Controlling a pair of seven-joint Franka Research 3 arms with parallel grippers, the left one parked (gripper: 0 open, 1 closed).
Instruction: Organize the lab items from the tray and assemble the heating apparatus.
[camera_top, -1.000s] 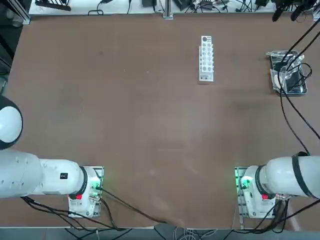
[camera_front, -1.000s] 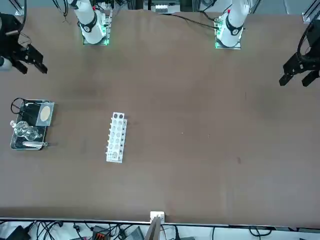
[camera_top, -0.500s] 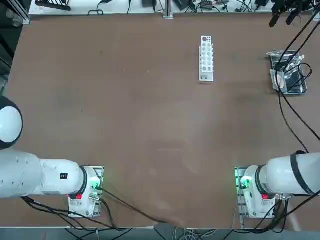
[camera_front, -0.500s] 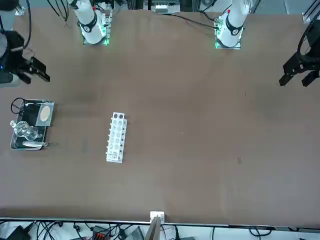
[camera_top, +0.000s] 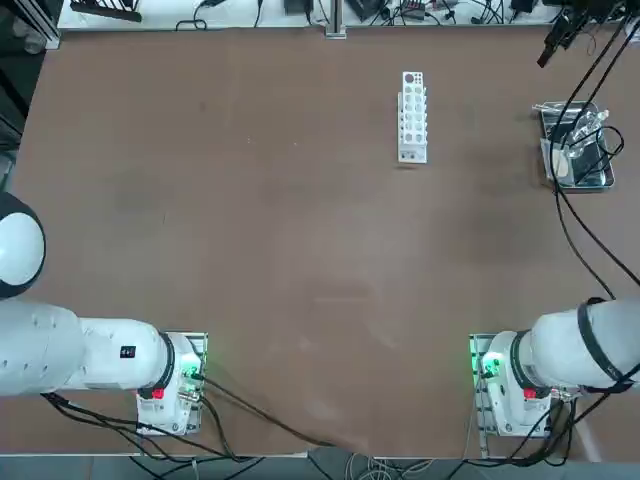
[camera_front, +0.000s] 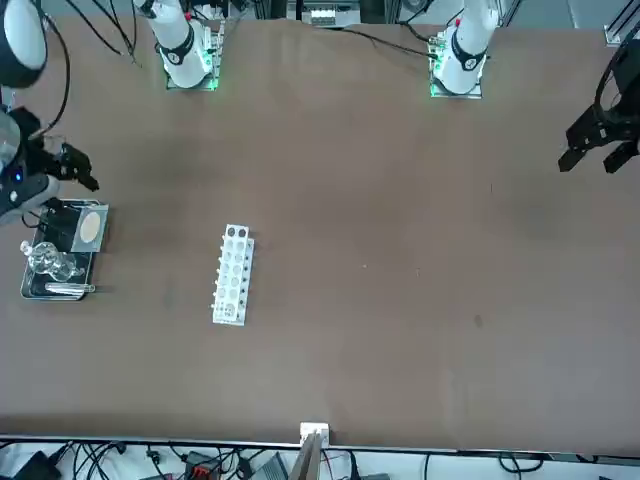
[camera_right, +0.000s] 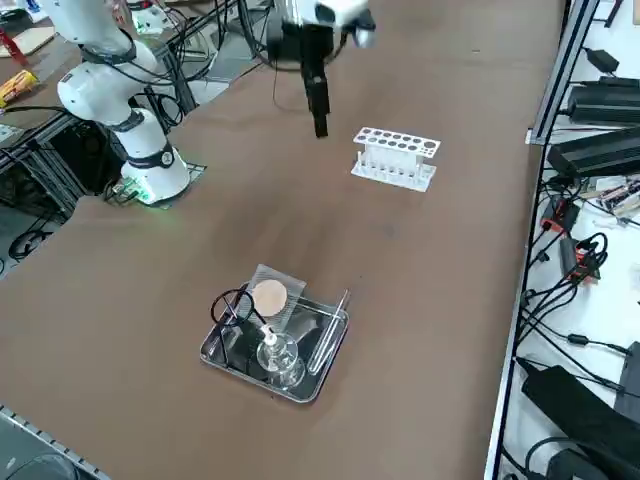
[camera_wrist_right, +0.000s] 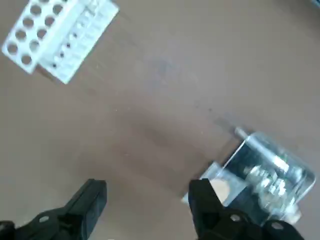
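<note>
My right claw (camera_wrist_right: 147, 185) stands open and empty, high over the surface (camera_right: 420, 300), and what matters now is that the tray (camera_right: 240, 374) lies below me and off to my right, not straight under my grip. From my wrist I see it out past one finger, while the white holed rack (camera_right: 395, 160) lies to the other side, towards my left. The tray's long axis runs roughly away from the arm bases, and the line across my fingers runs more nearly side to side. In it, the grey mesh (camera_right: 261, 277) with its pale disc sits at the corner on the rack side, nearer the bases, the black ring stand (camera_right: 214, 312) lies at the end nearest the bases, and the glass burner (camera_right: 282, 354) rests beside them. I judge I am about to pick the first piece, probably the stand; so I should shift right before I come down, and match my fingers to its thin wire, or I may catch the mesh as well.
</note>
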